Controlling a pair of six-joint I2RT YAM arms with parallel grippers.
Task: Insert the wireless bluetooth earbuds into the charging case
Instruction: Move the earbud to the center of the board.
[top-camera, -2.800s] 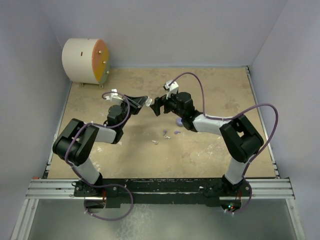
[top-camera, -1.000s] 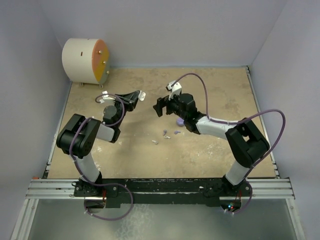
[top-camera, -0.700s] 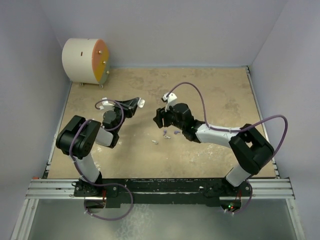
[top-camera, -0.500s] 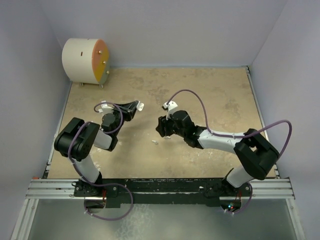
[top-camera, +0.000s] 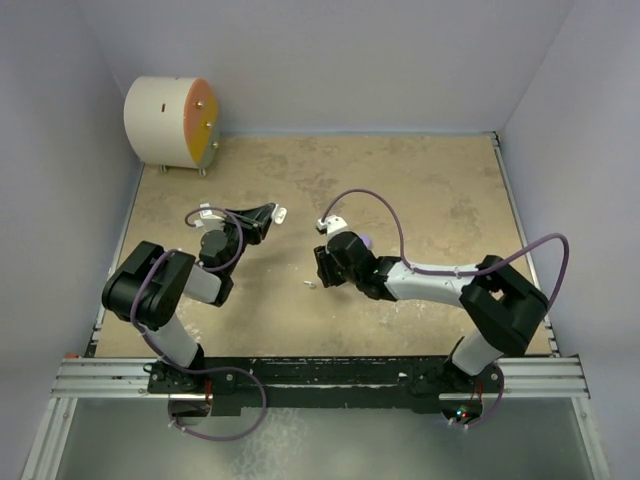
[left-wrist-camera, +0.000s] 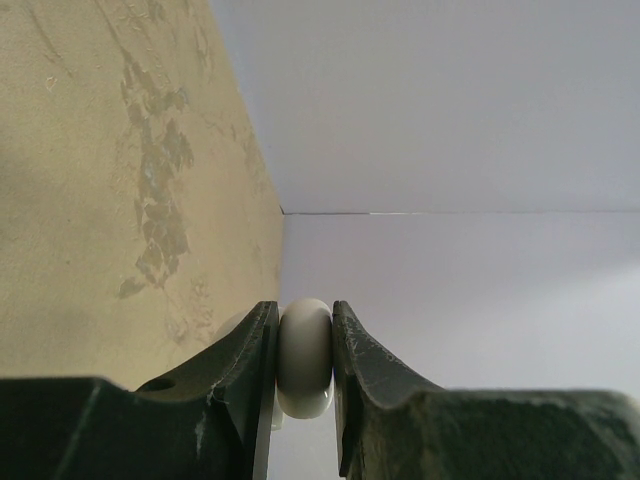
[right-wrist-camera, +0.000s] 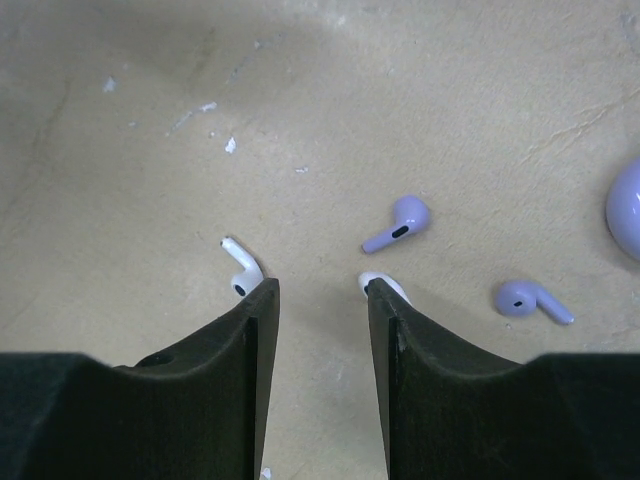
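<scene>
**Top view.** A white drum with an orange face is sitting in the upper left corner of the tan table. Left of centre, the left gripper is holding the white case half clear of the table surface. At the centre, the right gripper is reaching down to the table. One white earbud is lying just to its lower left. The lilac case half is resting on the table just to the upper right of that gripper, partly hidden by the arm.

**Left wrist view.** The left gripper is clamping the white case half edge-on at the lower centre. Both fingers are pressing against its flat faces, and its rounded rim is rising slightly above their tips.

**Right wrist view.** The right gripper is standing partly parted, and only bare table is showing in the gap. A white earbud is lying at the tip of the finger on the left of the frame, its stem pointing to the upper left. A second white earbud is peeking out from behind the tip of the other finger; whether it is touching cannot be told. To the right, two lilac earbuds are lying apart, one right of centre and one lower right. The lilac case half is showing at the right edge.
</scene>
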